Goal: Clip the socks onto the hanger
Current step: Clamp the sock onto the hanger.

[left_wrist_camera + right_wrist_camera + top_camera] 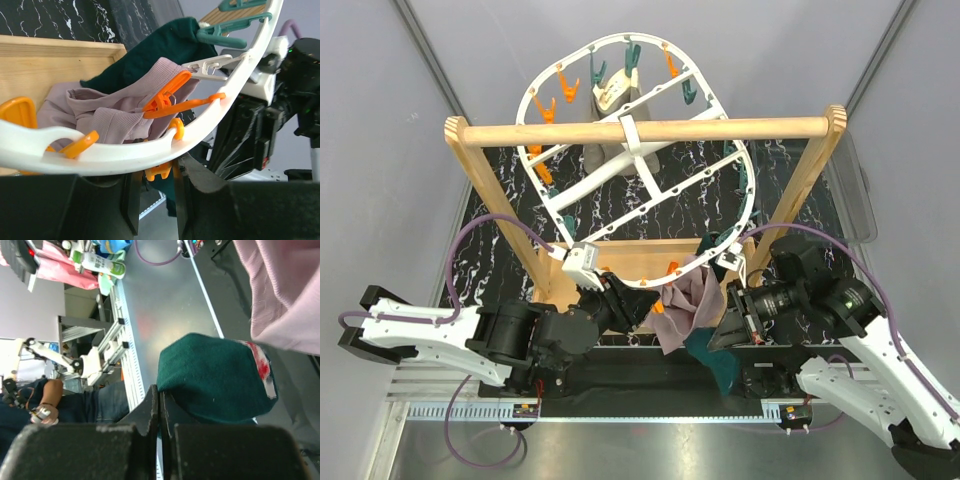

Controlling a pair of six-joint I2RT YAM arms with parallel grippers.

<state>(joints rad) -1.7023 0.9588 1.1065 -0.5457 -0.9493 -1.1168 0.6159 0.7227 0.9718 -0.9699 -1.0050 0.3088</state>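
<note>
Right claw (159,402) tight together, perhaps on teal sock (210,375); its red-white patch (264,371) illegible.

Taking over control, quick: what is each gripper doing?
Left gripper: closed on an orange clip.
Right gripper: closed; teal sock at its fingers, grip unclear.

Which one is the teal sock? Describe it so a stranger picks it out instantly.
Find the wooden rail stand and the white oval hanger hung on it. At the hanger's near rim, low centre in the top view, two socks dangle together. The teal sock is the dark green-blue one, reaching lower than the mauve-pink sock beside it.
</note>
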